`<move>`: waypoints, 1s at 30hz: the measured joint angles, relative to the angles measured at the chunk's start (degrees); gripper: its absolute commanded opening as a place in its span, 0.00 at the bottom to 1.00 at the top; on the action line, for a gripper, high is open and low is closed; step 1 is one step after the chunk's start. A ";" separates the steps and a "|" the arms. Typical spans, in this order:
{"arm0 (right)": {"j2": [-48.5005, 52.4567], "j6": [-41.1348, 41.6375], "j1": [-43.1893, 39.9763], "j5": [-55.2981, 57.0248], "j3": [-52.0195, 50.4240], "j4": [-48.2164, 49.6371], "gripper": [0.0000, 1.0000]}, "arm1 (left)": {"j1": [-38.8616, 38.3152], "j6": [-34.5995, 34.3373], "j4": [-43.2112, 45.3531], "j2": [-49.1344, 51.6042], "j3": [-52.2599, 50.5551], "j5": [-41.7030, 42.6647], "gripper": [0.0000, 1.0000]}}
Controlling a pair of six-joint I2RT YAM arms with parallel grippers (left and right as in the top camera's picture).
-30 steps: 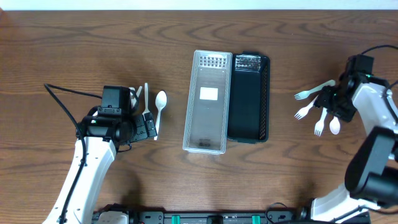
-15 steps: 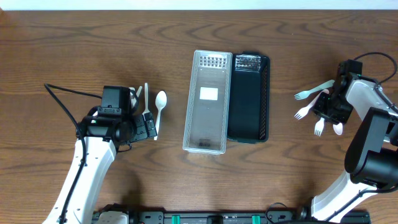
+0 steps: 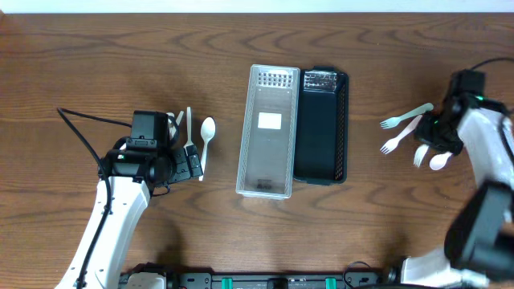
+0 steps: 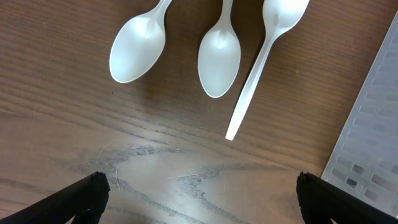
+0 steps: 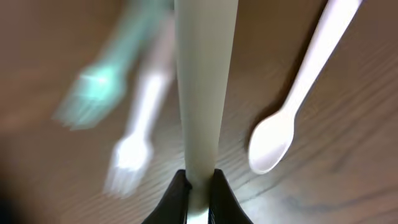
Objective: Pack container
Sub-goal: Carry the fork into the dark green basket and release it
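The clear plastic container [image 3: 269, 132] lies in the middle of the table, its edge [image 4: 373, 118] showing in the left wrist view, with a black tray [image 3: 321, 124] touching its right side. At the far right my right gripper [image 3: 432, 138] [image 5: 199, 186] is shut on the handle of a white fork [image 3: 418, 155] [image 5: 205, 81]. Beside it lie a mint fork [image 3: 401, 119] [image 5: 99, 87], a pale fork [image 3: 393, 143] [image 5: 130, 155] and a white spoon [image 3: 438, 163] [image 5: 273, 143]. My left gripper [image 3: 189, 160] [image 4: 199, 193] stands open just short of three white spoons [image 4: 219, 59], nothing between its fingers.
Both the container and the black tray hold no cutlery. A white label lies on the container's floor [image 3: 270, 121]. The spoons on the left [image 3: 207, 132] lie between my left gripper and the container. Cables run along the far left and far right edges.
My right gripper has closed on the white fork's handle and shifted it slightly up and to the right. The left arm has not moved.
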 measured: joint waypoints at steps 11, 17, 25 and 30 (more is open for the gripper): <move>-16.65 4.22 22.64 -8.79 0.52 2.67 0.01 | -0.02 0.00 0.00 0.00 0.00 0.00 0.98; -8.09 8.87 33.46 -2.34 -0.24 9.77 0.01 | -0.02 0.00 0.00 0.00 0.00 0.00 0.98; 5.20 11.19 34.62 -0.02 -1.33 12.31 0.38 | -0.02 0.00 0.00 0.00 0.00 0.00 0.98; 2.25 9.81 32.92 1.05 -1.36 10.21 0.74 | -0.02 0.00 0.00 0.00 0.00 0.00 0.98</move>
